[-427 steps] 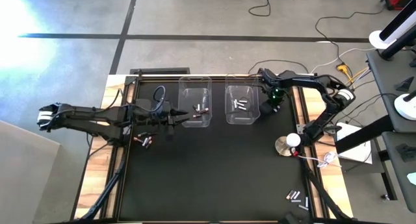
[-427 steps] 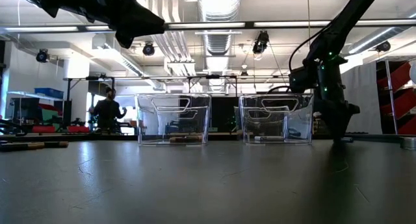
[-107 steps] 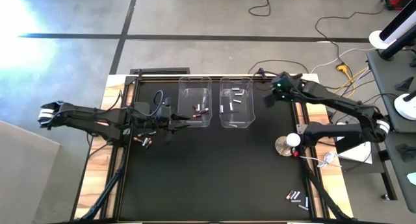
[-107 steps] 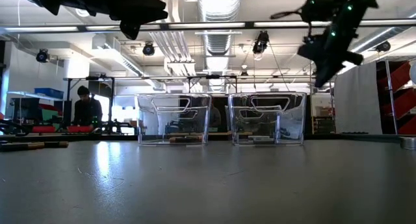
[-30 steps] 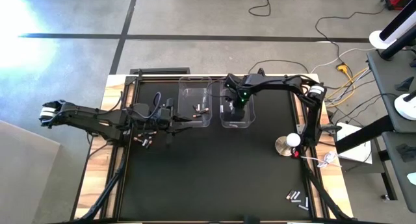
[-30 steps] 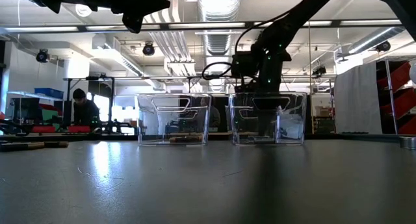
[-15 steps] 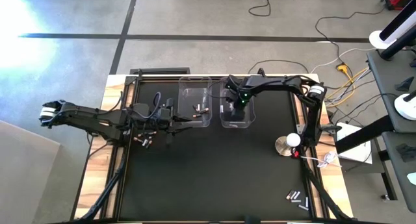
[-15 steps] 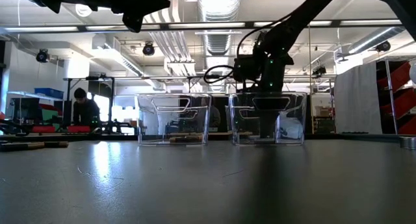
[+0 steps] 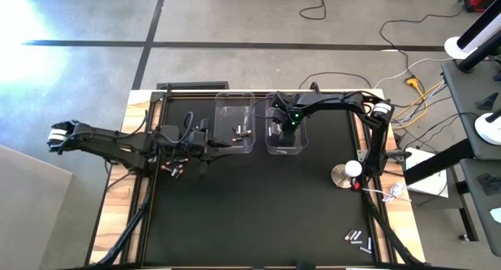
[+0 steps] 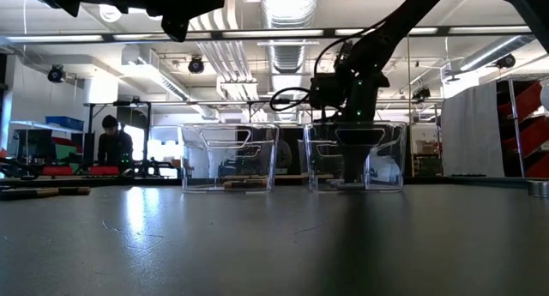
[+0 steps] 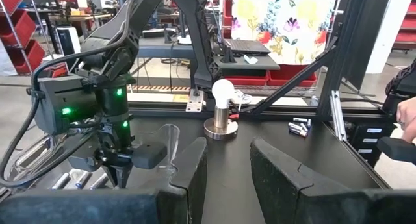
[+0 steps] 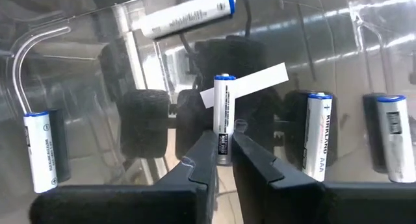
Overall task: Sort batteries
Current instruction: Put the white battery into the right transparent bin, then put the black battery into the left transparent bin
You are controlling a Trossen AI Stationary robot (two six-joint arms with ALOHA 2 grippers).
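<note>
High view: black table mat (image 9: 258,207) with two clear bins side by side near its far edge; all places below are given relative to the right bin (image 9: 285,148).
Right bin: clear plastic, holding white batteries with blue caps; just beside the left bin (image 9: 235,148), which holds a few dark batteries with red marks (image 9: 242,133).
Right gripper (image 12: 223,160): reaches down into the right bin from above; in the low view its dark body (image 10: 346,90) stands over the bin's rim, with the fingers inside the walls.
Right gripper, state: fingers clenched on a white battery (image 12: 224,117), held about upright between the two tips.
White batteries in the right bin: one (image 12: 41,150) to one side of the held battery, two (image 12: 322,133) to the other side, one (image 12: 190,13) lying crosswise farther off; all lie apart from the fingers.
Left gripper (image 11: 227,162): waits left of the left bin, well apart from the right bin and raised above the mat; fingers stand parted with nothing between them.
Loose dark batteries (image 9: 172,169): on the mat under the left arm, well to the left of the right bin.
Loose white batteries (image 9: 357,238): near the mat's front right corner, well apart from the right bin.
Round disc object (image 9: 342,174): silvery base with a white ball on top, to the right of the right bin, near the mat's right edge.
Low view, background: a person (image 10: 110,143) at a bench in the room behind the table, well to the left of the bins.
</note>
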